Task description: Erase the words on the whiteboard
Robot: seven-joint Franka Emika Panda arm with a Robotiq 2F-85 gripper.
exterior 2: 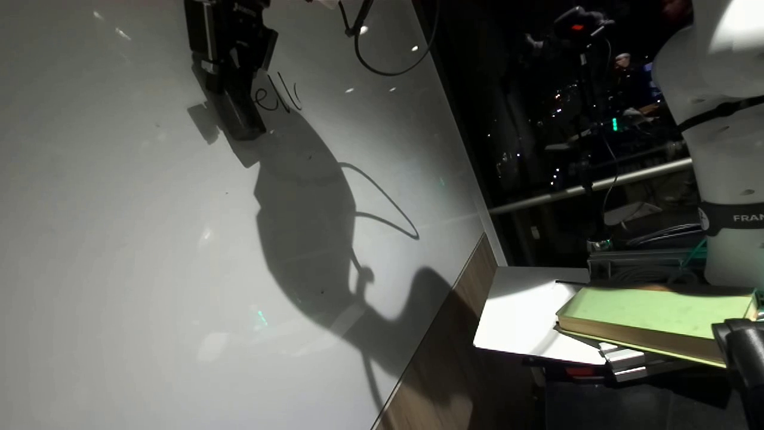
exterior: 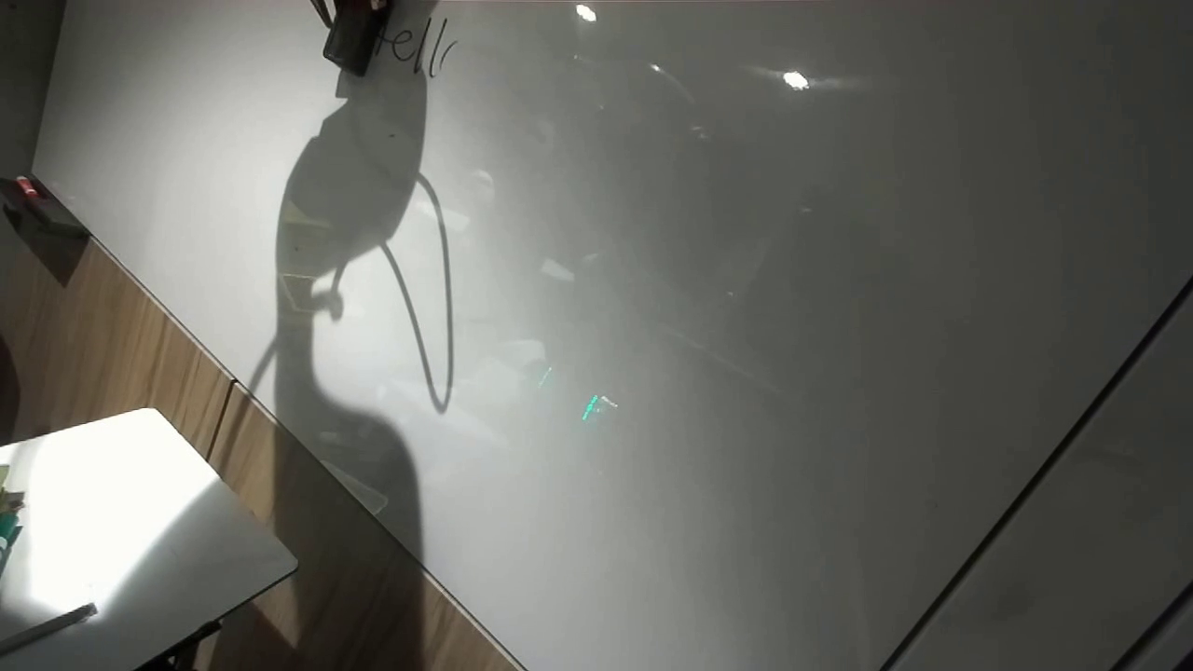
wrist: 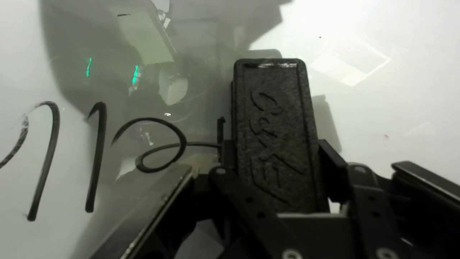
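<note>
The whiteboard (exterior: 746, 280) fills much of both exterior views (exterior 2: 119, 239) and lies behind everything in the wrist view (wrist: 395, 126). The dark handwritten words (wrist: 95, 158) show as "ello" and part of an H in the wrist view; the last letter is partly faded and cut by the left edge. They also show in both exterior views (exterior: 431, 48) (exterior 2: 277, 92). My gripper (wrist: 280, 162) is shut on a dark felt eraser (wrist: 275, 108), also seen in an exterior view (exterior 2: 242, 116). The eraser covers most of the H. I cannot tell whether it touches the board.
A wooden panel (exterior: 140, 308) runs below the board's lower edge. A small white table (exterior: 205, 550) stands near it, with a green book (exterior 2: 656, 310) on or beside it. The robot's white body (exterior 2: 728, 179) is at right. A cable (exterior 2: 388, 73) hangs from the arm.
</note>
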